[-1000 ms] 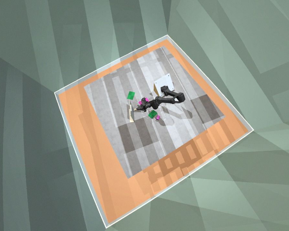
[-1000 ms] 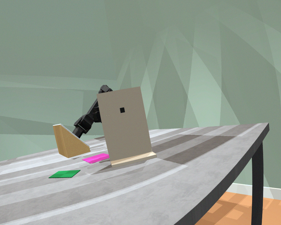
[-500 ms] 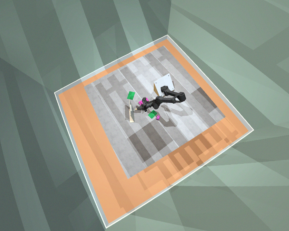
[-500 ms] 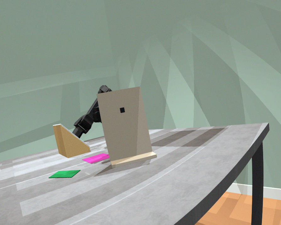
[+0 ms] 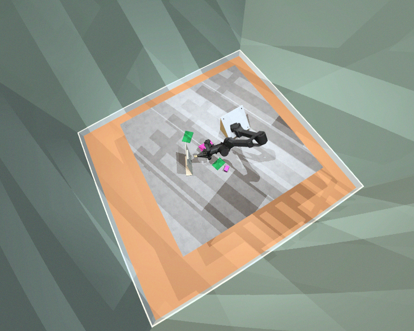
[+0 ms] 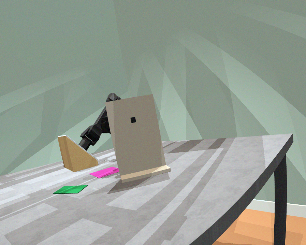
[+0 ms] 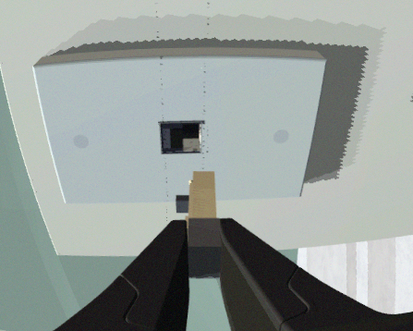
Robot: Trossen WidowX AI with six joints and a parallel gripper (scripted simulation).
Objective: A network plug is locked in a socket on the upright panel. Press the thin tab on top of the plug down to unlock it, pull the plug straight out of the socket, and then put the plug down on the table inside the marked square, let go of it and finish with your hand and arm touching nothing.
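The upright panel (image 5: pixel 188 167) (image 6: pixel 137 145) (image 7: pixel 106 102) stands on the table with its pale face toward my gripper. Its square socket opening (image 7: pixel 181 137) shows dark with no plug in it. My gripper (image 5: pixel 199 156) (image 7: pixel 201 233) is shut on the plug (image 5: pixel 195 156) (image 7: pixel 203 194), a tan block with a dark rear part between the fingertips. The plug is in front of the panel, outside the socket. A small dark piece (image 7: pixel 182 203) shows at the plug's left; I cannot tell whether it is the tab. The gripper is hidden behind the panel in the exterior view.
A magenta patch (image 5: pixel 202 146) (image 6: pixel 104 172) lies partly under the arm. One green patch (image 5: pixel 187 136) (image 6: pixel 70 189) lies beyond the panel's end, another green patch (image 5: pixel 218 163) near a small magenta block (image 5: pixel 226 168). A white slanted board (image 5: pixel 235 116) stands beside the arm's base.
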